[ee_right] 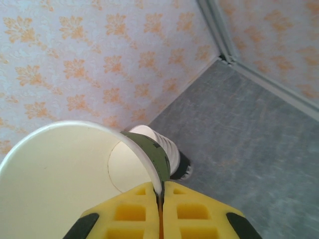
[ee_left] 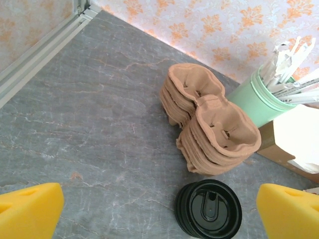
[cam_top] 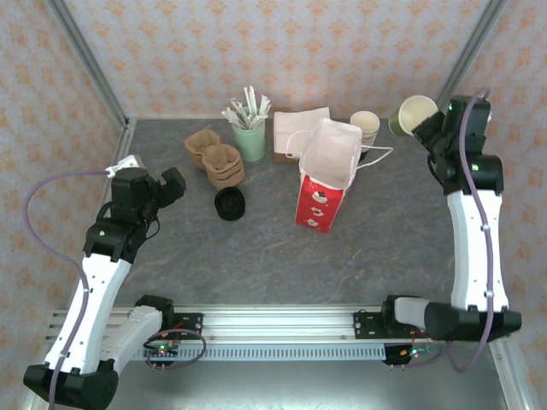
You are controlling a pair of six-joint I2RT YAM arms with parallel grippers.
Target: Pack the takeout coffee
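My right claw (ee_right: 160, 193) is pressed together on the thin rim of the coffee cup (ee_right: 65, 174), one yellow ribbed pad inside the smooth cream lining and one against the olive-green outer wall. The cup is paper, round and open-topped. It hangs tilted in the air at the far right corner, above the table (cam_top: 385, 248) and close to the patterned wall. Just beyond its rim I see the stack of paper cups (ee_right: 167, 147), a banded white column with a black lower end. My left claw (ee_left: 159, 214) is spread wide with nothing between its blunt yellow pads (ee_left: 30, 211), hovering over the grey, marble-veined surface on the left. Below it sits a round black plastic lid (ee_left: 208, 209), glossy, with a raised sip tab. Dark ridged edges show beneath it, and I cannot tell whether they belong to a cup or to more lids. Just beyond the lid lies a nested stack of moulded pulp carriers (ee_left: 209, 124), tan, fibrous and soft-edged, each with two round wells. Touching or nearly touching that stack is a mint-green tumbler (ee_left: 259, 102) full of paper-wrapped sticks. Near the middle of the table a red paper bag (cam_top: 323, 184) stands upright with its mouth open, showing a pale lining and thin cord handles. A pile of flat white napkins (cam_top: 299, 128) lies behind it.
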